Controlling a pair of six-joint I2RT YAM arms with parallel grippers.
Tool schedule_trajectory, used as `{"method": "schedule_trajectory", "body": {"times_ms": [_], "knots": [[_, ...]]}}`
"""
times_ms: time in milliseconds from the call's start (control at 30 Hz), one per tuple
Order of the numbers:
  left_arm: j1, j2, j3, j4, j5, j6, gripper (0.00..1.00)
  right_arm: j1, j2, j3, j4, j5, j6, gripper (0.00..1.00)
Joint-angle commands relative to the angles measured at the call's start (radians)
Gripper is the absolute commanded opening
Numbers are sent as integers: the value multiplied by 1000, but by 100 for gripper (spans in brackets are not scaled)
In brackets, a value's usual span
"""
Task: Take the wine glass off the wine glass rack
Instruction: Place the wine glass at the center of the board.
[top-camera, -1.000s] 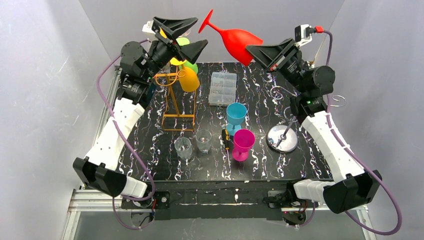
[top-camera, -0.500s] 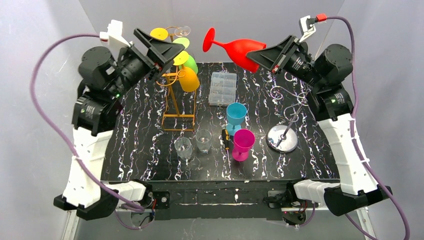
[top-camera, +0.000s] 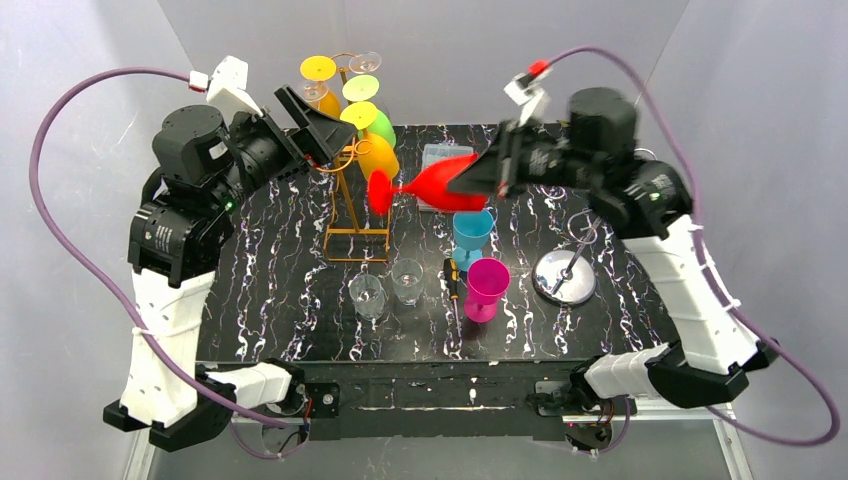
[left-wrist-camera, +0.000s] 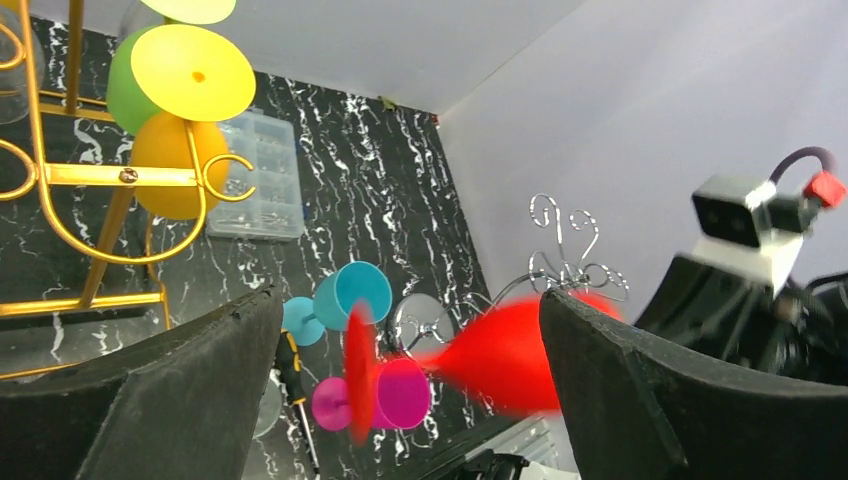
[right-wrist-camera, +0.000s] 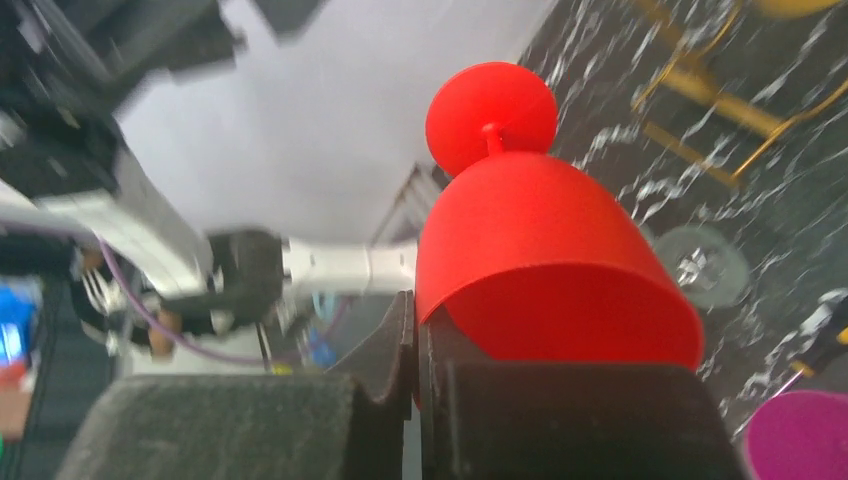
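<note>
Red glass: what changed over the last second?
The right gripper, holding the red glass by its rim, swung it from high at the back down over the table, foot pointing left. The left gripper opened wider and drew back left of the rack. The other glasses stayed put.

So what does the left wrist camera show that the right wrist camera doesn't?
Only the left wrist view: the left gripper wide open with nothing held, the orange glass hanging on the rack, the teal glass and the clear parts box.
Only the right wrist view: the right gripper clamped on the rim of the red glass.
Both: the red glass, the magenta glass and part of the gold rack.
</note>
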Motion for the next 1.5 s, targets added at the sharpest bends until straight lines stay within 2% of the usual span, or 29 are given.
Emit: {"method": "schedule_trajectory", "body": {"times_ms": [0, 233, 367, 600, 733, 800, 900, 1133, 1467], "knots": [[5, 7, 4, -28, -25, 57, 99, 227, 40, 50, -188, 181, -90, 1], [6, 17, 31, -58, -41, 85, 99, 329, 84, 93, -403, 288, -159, 1], [7, 20, 39, -68, -49, 93, 99, 422, 107, 73, -471, 391, -174, 1], [11, 11, 36, -81, -71, 103, 99, 633, 142, -75, -438, 645, -157, 1], [13, 11, 55, -100, -89, 122, 99, 693, 186, -209, -376, 725, -151, 1], [15, 6, 52, -110, -113, 138, 99, 700, 233, -304, -287, 755, -155, 1], [19, 8, 67, -123, -123, 155, 99, 705, 273, -347, -236, 756, -160, 1], [40, 41, 68, -124, -123, 173, 100, 715, 374, -321, -263, 809, -194, 1], [123, 64, 46, -101, -38, 150, 99, 716, 390, -282, -296, 817, -208, 32]]}}
